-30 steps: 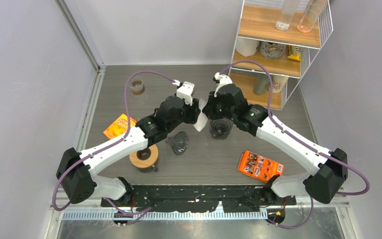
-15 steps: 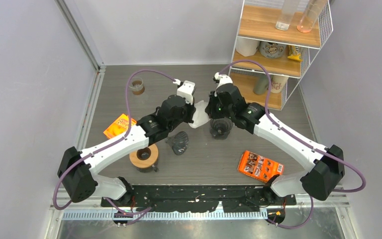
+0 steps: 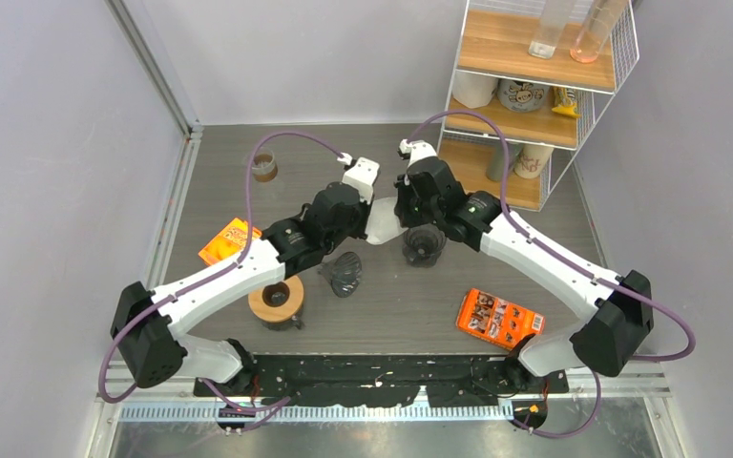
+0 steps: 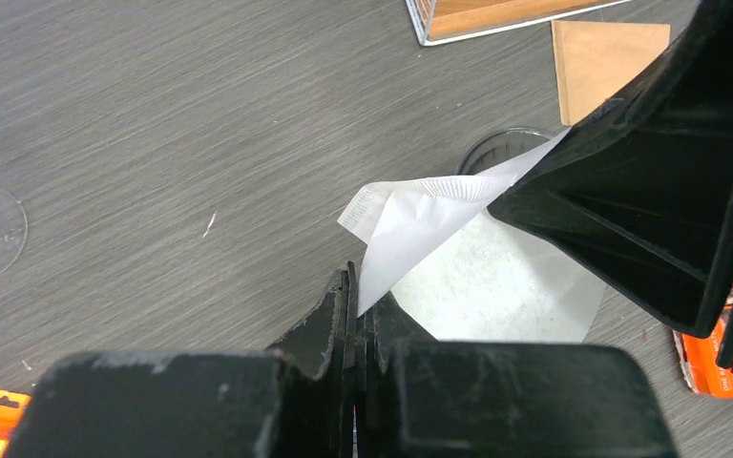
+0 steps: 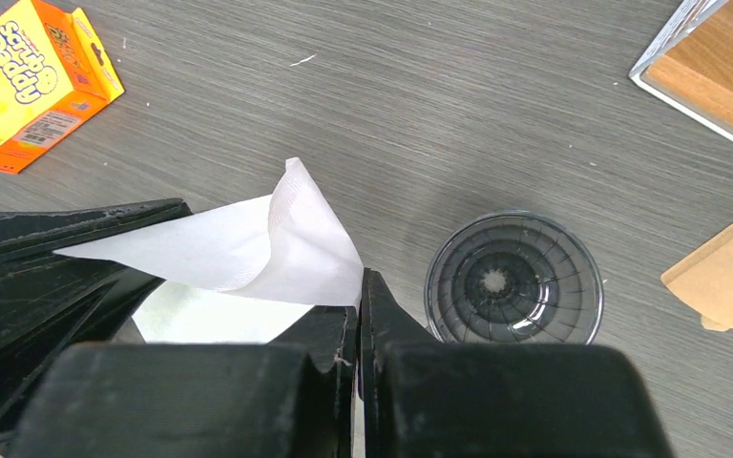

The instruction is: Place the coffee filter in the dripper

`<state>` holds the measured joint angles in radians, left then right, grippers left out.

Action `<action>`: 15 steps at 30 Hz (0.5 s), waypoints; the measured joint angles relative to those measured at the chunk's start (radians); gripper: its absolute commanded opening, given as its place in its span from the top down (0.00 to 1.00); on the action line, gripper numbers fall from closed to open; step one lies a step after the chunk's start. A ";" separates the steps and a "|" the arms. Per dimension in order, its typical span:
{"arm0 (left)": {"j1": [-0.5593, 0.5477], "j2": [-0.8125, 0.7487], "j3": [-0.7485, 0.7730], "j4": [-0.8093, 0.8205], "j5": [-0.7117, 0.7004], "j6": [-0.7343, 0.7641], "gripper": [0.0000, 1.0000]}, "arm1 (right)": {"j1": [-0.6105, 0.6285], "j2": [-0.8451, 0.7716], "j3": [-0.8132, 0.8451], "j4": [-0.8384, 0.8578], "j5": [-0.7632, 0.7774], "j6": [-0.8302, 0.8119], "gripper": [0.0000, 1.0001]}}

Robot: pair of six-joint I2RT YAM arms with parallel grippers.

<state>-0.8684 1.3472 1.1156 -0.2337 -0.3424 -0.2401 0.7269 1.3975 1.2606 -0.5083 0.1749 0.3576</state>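
The left end effector (image 4: 355, 286) has its jaws pressed narrow on a lower corner of the white coffee filter (image 4: 420, 215), and the paper rises from that pinch and fans out towards the opposite arm. The right end effector (image 5: 358, 286) is likewise clamped tight, gripping the filter at another edge, so the paper hangs between the two, spread partly open with one crimped corner curling upward. In the top view the two end effectors meet nose to nose near the middle of the tabletop (image 3: 439, 305), with the filter a pale patch between and just below them. The dripper (image 5: 513, 278) stands upright on the tabletop just beside the right end effector, dark and round, with its ribbed inside showing. The filter is outside it, held to its left in the top view. Farther out on the left side lie a dark ribbed object (image 3: 345, 272), a round container with a wooden lid (image 3: 276, 301) and an orange box (image 3: 230, 240), with a small brown cup (image 3: 263, 166) towards the back. An orange packet (image 3: 499, 317) lies flat at the near right. A wire shelf rack (image 3: 534, 86) with wooden shelves stands at the back right, and a tan paper piece (image 4: 606, 52) lies near its foot.
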 measured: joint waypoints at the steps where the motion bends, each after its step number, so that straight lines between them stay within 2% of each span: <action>1: -0.001 0.000 0.003 -0.007 0.000 0.009 1.00 | 0.001 0.003 0.005 -0.004 0.004 -0.011 0.95; 4: -0.001 0.000 0.016 -0.025 0.005 0.025 1.00 | 0.004 0.005 0.009 -0.007 0.011 -0.038 0.95; 6: -0.001 0.000 0.029 -0.042 0.023 0.040 0.94 | 0.004 0.005 0.010 -0.006 0.006 -0.053 0.95; 7: -0.001 0.000 0.036 -0.054 0.035 0.043 0.85 | 0.003 0.005 0.010 -0.006 0.001 -0.060 0.95; 8: -0.001 0.000 0.042 -0.064 0.045 0.043 0.80 | 0.002 0.005 0.010 -0.006 -0.010 -0.064 0.95; 10: 0.001 0.005 0.053 -0.079 0.058 0.042 0.62 | -0.005 0.005 0.009 -0.005 -0.039 -0.067 0.95; 12: 0.003 0.014 0.067 -0.086 0.068 0.035 0.52 | -0.010 0.005 0.009 -0.002 -0.066 -0.062 0.95; 13: 0.003 0.019 0.072 -0.087 0.073 0.034 0.41 | -0.011 0.004 0.007 0.005 -0.079 -0.052 0.95; 15: 0.005 0.026 0.077 -0.090 0.078 0.021 0.28 | -0.012 0.001 0.004 0.014 -0.092 -0.031 0.95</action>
<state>-0.8635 1.3727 1.1923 -0.3237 -0.2642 -0.2192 0.7151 1.3983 1.2648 -0.4942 0.0830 0.3264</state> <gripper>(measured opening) 0.535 0.060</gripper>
